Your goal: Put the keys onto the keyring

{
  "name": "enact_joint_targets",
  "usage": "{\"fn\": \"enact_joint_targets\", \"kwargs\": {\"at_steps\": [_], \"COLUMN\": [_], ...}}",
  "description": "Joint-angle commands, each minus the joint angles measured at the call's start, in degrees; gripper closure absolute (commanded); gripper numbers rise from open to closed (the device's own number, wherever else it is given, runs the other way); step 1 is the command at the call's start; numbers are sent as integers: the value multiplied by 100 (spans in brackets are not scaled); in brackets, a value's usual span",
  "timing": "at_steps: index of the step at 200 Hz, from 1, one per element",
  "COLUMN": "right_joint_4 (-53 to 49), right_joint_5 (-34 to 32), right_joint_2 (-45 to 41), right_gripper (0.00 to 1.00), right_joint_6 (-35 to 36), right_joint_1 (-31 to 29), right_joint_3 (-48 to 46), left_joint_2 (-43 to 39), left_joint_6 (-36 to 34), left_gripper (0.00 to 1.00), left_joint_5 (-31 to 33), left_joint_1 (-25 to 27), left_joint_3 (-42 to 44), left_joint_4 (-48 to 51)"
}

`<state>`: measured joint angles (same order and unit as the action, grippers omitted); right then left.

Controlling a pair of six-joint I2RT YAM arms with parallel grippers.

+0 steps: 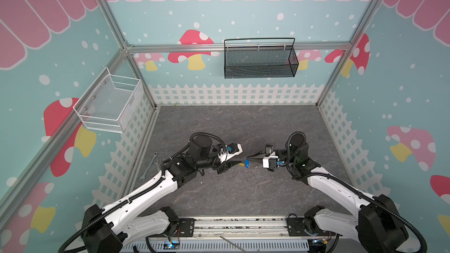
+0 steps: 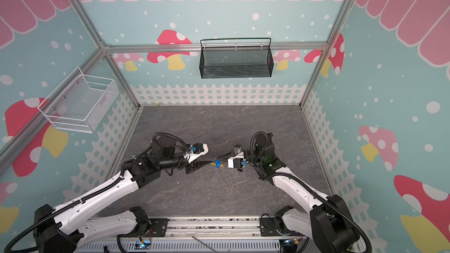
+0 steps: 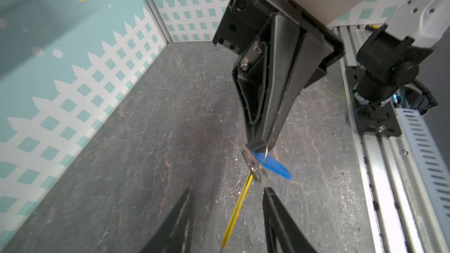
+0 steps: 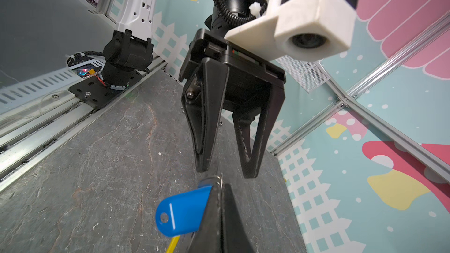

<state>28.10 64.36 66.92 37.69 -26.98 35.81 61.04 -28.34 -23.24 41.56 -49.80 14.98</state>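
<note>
While both arms reach in from the near rail with elbows bent and forearms levelled toward each other, their tips nearly meet above the middle of the worktop (image 1: 231,130). The right pincer (image 3: 258,145) is pinched shut on the key (image 3: 276,167), whose blue head juts out sideways from the fingertips. The keyring (image 3: 242,197) hangs at the same spot, its yellow strap trailing toward the left pincer (image 3: 227,189), which stands partly spread with a finger on either side of the strap, touching neither.
</note>
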Motion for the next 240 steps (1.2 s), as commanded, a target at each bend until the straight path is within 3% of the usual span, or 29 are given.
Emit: {"fn": "enact_joint_targets", "kwargs": {"at_steps": [1,39,112,161,187,224,240], "right_joint_4": [-89,-181,-310,-421,-447,-586,-608], "right_joint_5": [285,316,305,306,292,188,103], "right_joint_2": [67,62,49,72,50,-14,-71], "right_gripper": [100,100,100,100,100,100,100], "right_joint_6": [98,147,299,414,438,545,571], "right_joint_1": [19,9,15,17,10,17,16], "right_joint_3": [198,264,324,347,348,305,250], "left_joint_2": [-57,345,675,847,883,842,775], "left_joint_6": [-712,-663,-408,-480,-493,-478,-407], "left_gripper": [54,54,56,76,80,100,100], "left_joint_5": [134,-221,-498,-591,-631,-699,-674], "left_joint_1": [-79,-122,-122,-121,-122,-122,-121], "left_joint_3": [-219,-655,-827,-943,-960,-961,-956], "left_joint_4": [649,1219,1271,1297,1314,1316,1282]}}
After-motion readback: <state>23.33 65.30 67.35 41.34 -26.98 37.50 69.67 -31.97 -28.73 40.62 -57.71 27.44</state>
